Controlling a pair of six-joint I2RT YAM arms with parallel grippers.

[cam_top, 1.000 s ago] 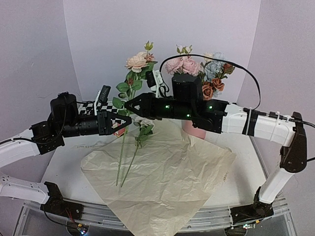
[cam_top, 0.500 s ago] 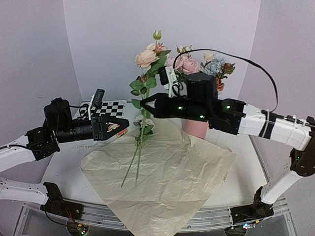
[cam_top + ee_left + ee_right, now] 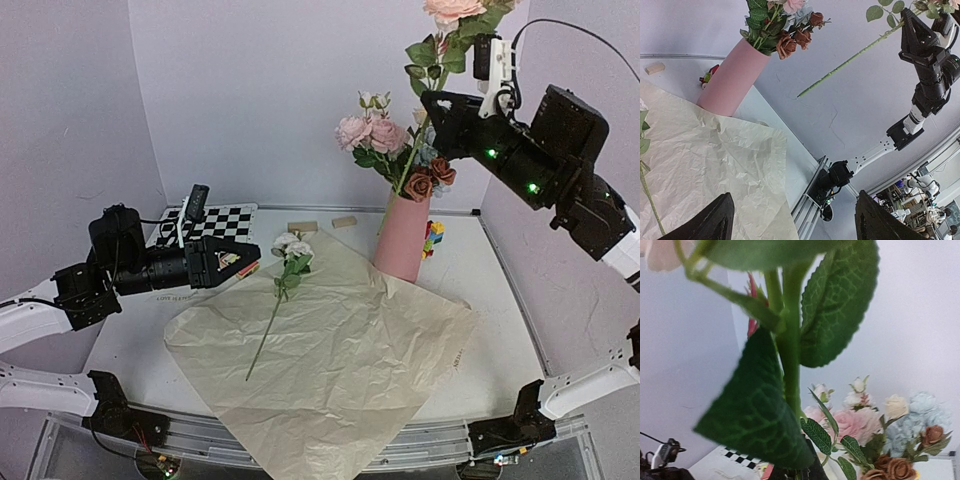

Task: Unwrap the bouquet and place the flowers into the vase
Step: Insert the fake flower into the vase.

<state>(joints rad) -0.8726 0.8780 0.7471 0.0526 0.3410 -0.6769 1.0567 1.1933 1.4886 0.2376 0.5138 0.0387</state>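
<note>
A big crinkly tan paper [image 3: 330, 350] lies spread flat on the white counter [image 3: 130, 330]. The tall pink vase [image 3: 402, 238] stands at the paper's far edge with pink, blue, white and brown flowers [image 3: 385, 135] in it. The right arm [image 3: 545, 150] reaches up high, its jaws pinching the green stem of a pink flower [image 3: 440, 50] whose bottom tip hangs in the air near the vase, while the left arm [image 3: 140, 265] hovers low with its jaws spread wide and holding nothing, near a small white flower [image 3: 276, 305] lying on the paper.
</note>
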